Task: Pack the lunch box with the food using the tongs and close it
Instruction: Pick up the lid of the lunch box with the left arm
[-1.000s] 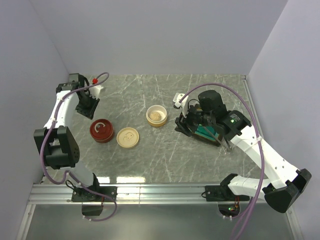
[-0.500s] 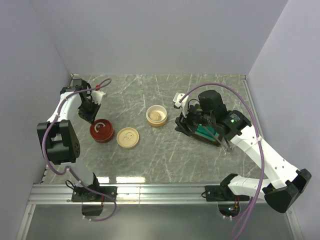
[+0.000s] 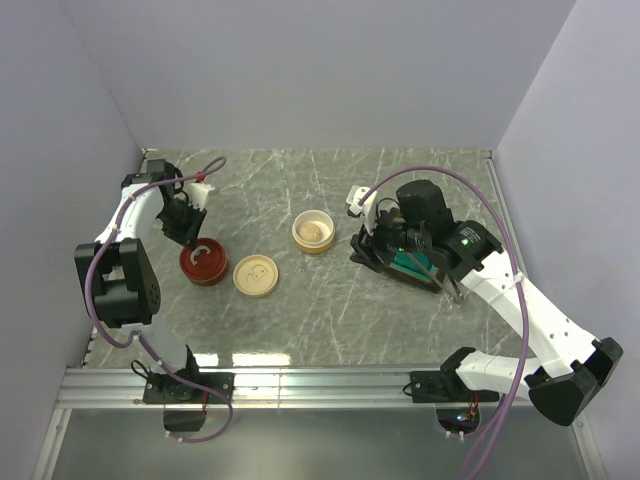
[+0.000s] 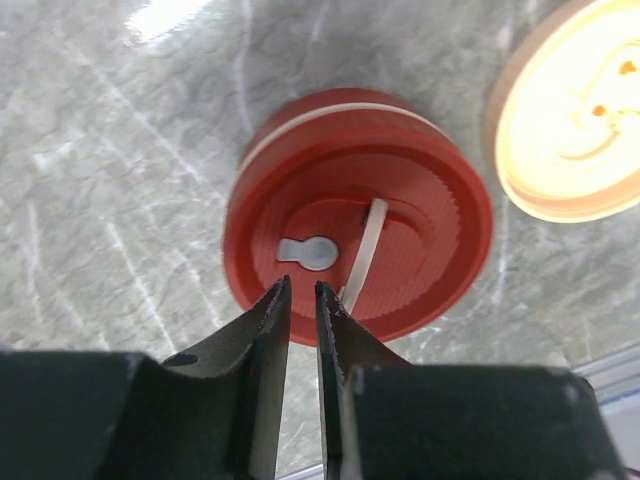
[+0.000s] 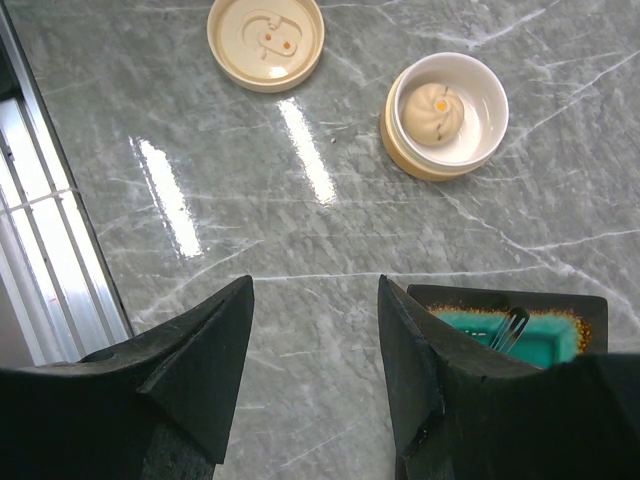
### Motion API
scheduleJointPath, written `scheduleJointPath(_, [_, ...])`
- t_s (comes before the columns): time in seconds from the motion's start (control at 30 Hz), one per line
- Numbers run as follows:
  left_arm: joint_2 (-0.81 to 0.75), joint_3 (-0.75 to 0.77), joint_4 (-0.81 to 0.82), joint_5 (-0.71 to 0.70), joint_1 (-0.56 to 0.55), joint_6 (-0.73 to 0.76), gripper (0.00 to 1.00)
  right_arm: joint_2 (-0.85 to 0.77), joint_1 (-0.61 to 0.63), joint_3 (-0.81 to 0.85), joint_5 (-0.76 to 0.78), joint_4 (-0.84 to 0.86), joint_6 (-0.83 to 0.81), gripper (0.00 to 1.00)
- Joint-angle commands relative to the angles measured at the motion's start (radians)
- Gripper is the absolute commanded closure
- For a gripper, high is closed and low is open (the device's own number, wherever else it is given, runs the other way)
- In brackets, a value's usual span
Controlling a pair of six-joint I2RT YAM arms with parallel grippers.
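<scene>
A red round lunch box part [image 4: 400, 180] with a white loop handle lies on the table, seen also in the top view [image 3: 203, 263]. My left gripper [image 4: 300, 288] hovers over its far left edge. Its jaws are open by only a narrow slit and hold nothing. It is also in the top view [image 3: 190, 232]. A cream lid [image 3: 256, 275] lies to the right of the red part. An open cream container [image 5: 480, 150] holds a tan bun, the food [image 5: 432, 112]. My right gripper [image 5: 315, 285] stands open and empty over bare table. The silver tongs [image 5: 510, 328] lie in a dark tray.
The dark tray [image 3: 372, 262] with a teal inside sits under the right wrist, right of centre. A metal rail [image 3: 320, 378] runs along the table's near edge. Grey walls close the table in at the back and on both sides.
My left gripper has moved down a little toward the red part and now hangs over its rim. Its jaws have narrowed. The right arm has not moved.
</scene>
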Motion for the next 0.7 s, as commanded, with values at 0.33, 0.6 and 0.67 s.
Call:
scheduleJointPath(0.33, [-0.069, -0.034, -0.070, 0.134, -0.005, 0.052, 0.73, -0.022, -0.008, -0.005, -0.002, 0.011, -0.010, 0.40])
scheduleJointPath(0.6, [-0.127, -0.029, -0.081, 0.180, -0.018, 0.049, 0.61, -0.028, -0.007, -0.011, 0.005, 0.017, 0.002, 0.37])
scheduleJointPath(0.67, [-0.187, -0.011, -0.087, 0.247, -0.024, 0.069, 0.59, -0.024, -0.008, -0.012, 0.012, 0.017, 0.008, 0.36])
